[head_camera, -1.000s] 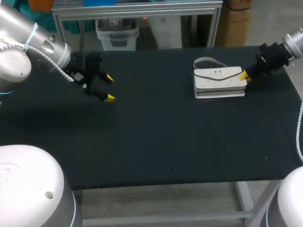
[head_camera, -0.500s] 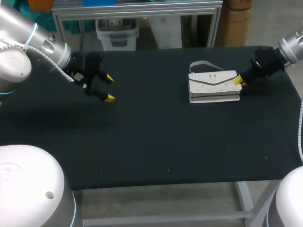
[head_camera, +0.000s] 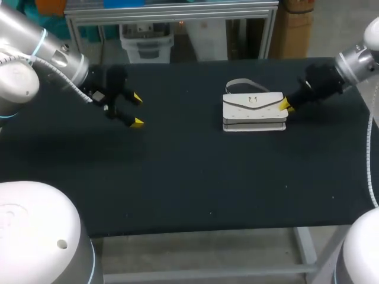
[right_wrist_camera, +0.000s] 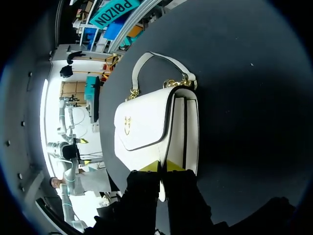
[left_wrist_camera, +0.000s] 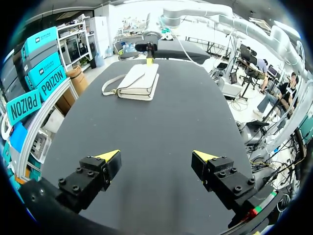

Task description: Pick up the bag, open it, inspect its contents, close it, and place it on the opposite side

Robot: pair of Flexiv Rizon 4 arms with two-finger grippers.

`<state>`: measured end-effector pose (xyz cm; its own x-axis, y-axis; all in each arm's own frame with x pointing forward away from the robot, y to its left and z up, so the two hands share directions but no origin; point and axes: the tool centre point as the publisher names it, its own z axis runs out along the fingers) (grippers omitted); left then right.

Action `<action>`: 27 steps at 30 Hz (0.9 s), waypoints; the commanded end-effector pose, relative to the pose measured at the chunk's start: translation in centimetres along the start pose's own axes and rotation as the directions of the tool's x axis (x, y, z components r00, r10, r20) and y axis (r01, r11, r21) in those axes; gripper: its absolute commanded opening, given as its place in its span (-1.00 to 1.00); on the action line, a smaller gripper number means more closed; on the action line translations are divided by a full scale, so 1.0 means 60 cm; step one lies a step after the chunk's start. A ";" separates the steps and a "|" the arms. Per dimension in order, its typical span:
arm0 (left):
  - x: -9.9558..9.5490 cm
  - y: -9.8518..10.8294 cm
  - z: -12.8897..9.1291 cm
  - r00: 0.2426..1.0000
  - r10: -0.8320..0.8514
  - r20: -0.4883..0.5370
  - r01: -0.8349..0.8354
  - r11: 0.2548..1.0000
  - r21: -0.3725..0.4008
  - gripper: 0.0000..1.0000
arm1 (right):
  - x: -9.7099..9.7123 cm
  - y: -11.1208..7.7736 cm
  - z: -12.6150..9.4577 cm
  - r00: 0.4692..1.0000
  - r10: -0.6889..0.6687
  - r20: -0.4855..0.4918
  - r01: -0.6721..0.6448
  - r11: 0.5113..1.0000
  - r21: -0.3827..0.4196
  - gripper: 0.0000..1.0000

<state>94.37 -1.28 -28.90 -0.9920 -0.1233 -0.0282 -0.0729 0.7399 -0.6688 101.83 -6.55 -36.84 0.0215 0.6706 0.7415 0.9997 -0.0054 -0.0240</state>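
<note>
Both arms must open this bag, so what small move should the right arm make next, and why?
Probably nudge the bag toward the left gripper: the right gripper pinches its end, while the left gripper hangs open well away.

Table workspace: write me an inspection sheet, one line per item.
Surface: black matte table, flat.
Job's things: white flap handbag with a short handle, lying flat right of the middle, flap closed.
Clutter: nothing seen.
Tools: left yellow-tipped tool open, holding nothing, well apart from the handbag; right yellow-tipped tool pinching the handbag's right end.
Cables: grey ribbed cable running to the left tool; pale cable hanging at the table's right edge.
Surroundings: nothing seen reaching over the table.
</note>
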 end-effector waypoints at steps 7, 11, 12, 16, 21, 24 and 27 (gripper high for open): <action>0.000 0.001 0.001 1.000 0.000 0.001 0.000 1.000 0.002 1.00 | 0.003 -0.007 0.003 1.000 0.000 0.005 0.000 1.000 -0.018 -1.00; 0.000 0.001 0.001 1.000 0.000 0.001 0.000 1.000 0.002 1.00 | 0.003 -0.007 0.003 1.000 0.000 0.005 0.000 1.000 -0.018 -1.00; 0.000 0.001 0.001 1.000 0.000 0.001 0.000 1.000 0.002 1.00 | 0.003 -0.007 0.003 1.000 0.000 0.005 0.000 1.000 -0.018 -1.00; 0.000 0.001 0.001 1.000 0.000 0.001 0.000 1.000 0.002 1.00 | 0.003 -0.007 0.003 1.000 0.000 0.005 0.000 1.000 -0.018 -1.00; 0.000 0.001 0.001 1.000 0.000 0.001 0.000 1.000 0.002 1.00 | 0.005 -0.008 0.007 1.000 -0.004 -0.009 0.004 0.999 -0.033 -1.00; 0.000 0.001 0.001 1.000 0.000 0.001 0.000 1.000 0.002 1.00 | 0.011 -0.015 0.020 0.999 -0.020 -0.033 0.019 0.999 -0.050 -1.00; 0.000 0.001 0.001 1.000 0.000 0.001 0.000 1.000 0.002 1.00 | 0.016 -0.022 0.033 0.997 -0.042 -0.063 0.040 0.998 -0.039 -1.00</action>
<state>94.37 -1.28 -28.90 -0.9920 -0.1232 -0.0281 -0.0730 0.7398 -0.6689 101.07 -4.71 -36.78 -0.0141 0.6330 0.7740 0.9998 -0.0039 0.0214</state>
